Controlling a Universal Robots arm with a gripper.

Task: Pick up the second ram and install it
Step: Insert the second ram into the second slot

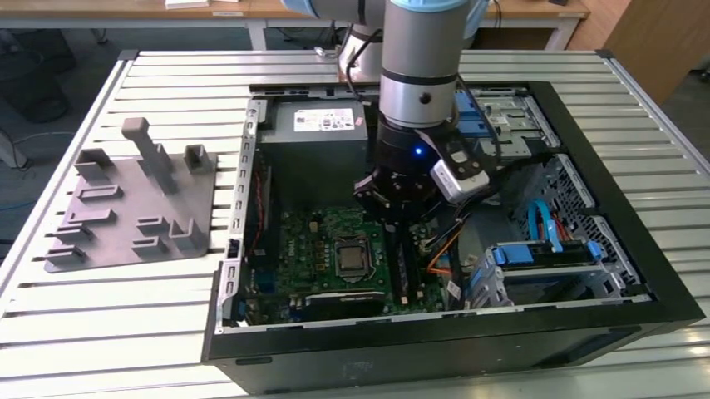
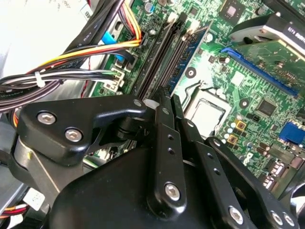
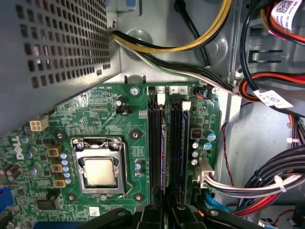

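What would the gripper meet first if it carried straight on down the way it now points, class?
Most likely the RAM slots on the motherboard. The gripper points down directly over them, beside the CPU socket. How much gap remains is unclear.

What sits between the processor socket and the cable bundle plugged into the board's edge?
The long black memory slots, side by side, lie between the processor socket and the cable bundle, in the first wrist view.

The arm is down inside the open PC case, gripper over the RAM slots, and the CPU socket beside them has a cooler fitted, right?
Not quite: the CPU socket has no cooler; the first wrist view shows the bare chip. The gripper is inside the case, over the RAM slots.
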